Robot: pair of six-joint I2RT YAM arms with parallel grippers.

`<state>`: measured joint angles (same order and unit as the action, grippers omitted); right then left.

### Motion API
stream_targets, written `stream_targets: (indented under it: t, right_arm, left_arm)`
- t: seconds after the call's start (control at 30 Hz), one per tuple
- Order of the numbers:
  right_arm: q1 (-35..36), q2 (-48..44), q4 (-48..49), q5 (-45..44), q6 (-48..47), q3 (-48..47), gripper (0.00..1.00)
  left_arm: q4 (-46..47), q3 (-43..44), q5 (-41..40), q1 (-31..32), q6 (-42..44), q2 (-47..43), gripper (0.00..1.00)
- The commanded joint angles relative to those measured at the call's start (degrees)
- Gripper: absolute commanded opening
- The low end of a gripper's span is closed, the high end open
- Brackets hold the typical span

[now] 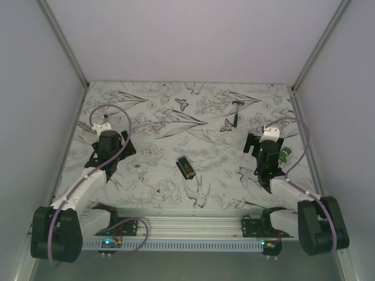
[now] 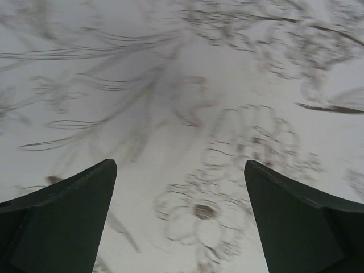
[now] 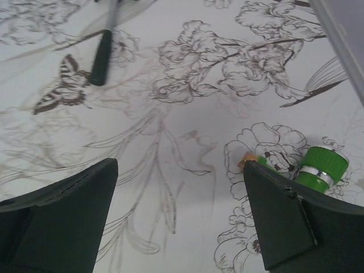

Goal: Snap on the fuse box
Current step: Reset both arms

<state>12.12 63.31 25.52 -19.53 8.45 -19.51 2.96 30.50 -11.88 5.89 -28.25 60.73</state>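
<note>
Hovering over the left part of the flower-printed tabletop (image 1: 158, 193), the left gripper (image 2: 179, 166) has its two dark fingers (image 2: 62, 219) spread wide apart and holds nothing. Its wrist view shows only the drawn flowers of the tabletop under the gap, a little blurred. In the top view the left arm (image 1: 88, 181) reaches from its base at the near left corner toward the far side.

The fuse box (image 1: 186, 166) lies on the tabletop near the middle, between the two arms and well apart from both grippers. It is a small black box, lying at a slant, and on its upper face there are small orange and blue bits.

More to the right and toward the far side lies a tiny hammer (image 1: 237, 111) with a black handle. Its head points to the far side, and the end of the handle is just beside a printed butterfly (image 3: 60, 91). In the right wrist view the handle, the shaft and a bit of the head show, at the upper left.

The right gripper (image 3: 179, 165) is also wide open and grips nothing; under the gap is printed tabletop. Just beside its right finger (image 3: 296, 222), on the tabletop, lies a small green object (image 3: 321, 166) with a silver ring around it. If the finger touches this object, I cannot tell.
</note>
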Motion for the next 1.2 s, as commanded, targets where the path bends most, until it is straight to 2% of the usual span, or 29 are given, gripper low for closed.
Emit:
stream_targets:
  t: [0.0, 0.1, 0.17, 0.2, 0.23, 0.33, 0.37, 0.43, 0.47, 0.53, 0.67, 1.17]
  right_arm:
    - [-1.21, 7.50, 22.52, -5.20, -5.25, 1.98, 0.99]
    - [-1.22, 14.10, 29.58, -4.74, -7.93, 3.07, 1.00]
    - [-1.34, 18.71, 41.30, -4.15, -8.61, 6.03, 0.99]
    - [-1.46, 19.74, 42.60, -4.06, -8.69, 6.92, 0.99]
    - [-2.04, 18.45, 39.15, -2.74, -8.02, 6.39, 0.99]
    - [-5.02, 21.05, 48.23, 1.81, -5.93, 9.88, 0.99]
    - [-5.30, 22.60, 49.83, 2.23, -6.02, 9.89, 0.99]
    - [-5.43, 22.28, 44.51, 5.70, -6.86, 7.75, 0.99]
    - [-5.50, 22.61, 43.96, 6.73, -7.59, 7.01, 0.99]
    - [-6.44, 22.65, 41.79, 8.78, -7.00, 6.00, 0.99]
    - [-8.67, 22.62, 38.65, 12.02, -5.54, 4.56, 0.99]
    - [-8.67, 22.74, 38.73, 11.98, -5.59, 4.53, 0.99]
  left_arm:
    - [6.54, -2.64, -8.48, -4.01, 8.87, 1.51, 0.99]
    - [19.25, -6.91, -9.97, -4.26, 15.89, 4.12, 0.99]
    - [26.37, -8.84, -8.05, -4.47, 19.36, 7.56, 0.99]
    - [28.23, -8.83, -6.90, -4.48, 20.44, 9.60, 0.99]
    - [29.50, -8.32, -5.64, -4.52, 21.53, 12.41, 0.99]
    - [31.82, -6.21, 0.11, -4.65, 23.25, 18.06, 1.00]
    - [35.48, -6.88, 2.01, -4.66, 23.68, 19.83, 1.00]
    - [40.35, -7.37, 5.99, -4.62, 25.40, 24.35, 1.00]
    - [40.62, -7.77, 7.24, -4.58, 26.05, 24.29, 1.00]
    - [46.91, -10.21, 9.11, -4.34, 27.39, 25.41, 1.00]
    - [46.05, -9.37, 6.34, -4.17, 26.24, 25.92, 1.00]
    - [45.29, -9.15, 6.24, -4.47, 25.88, 25.67, 1.00]
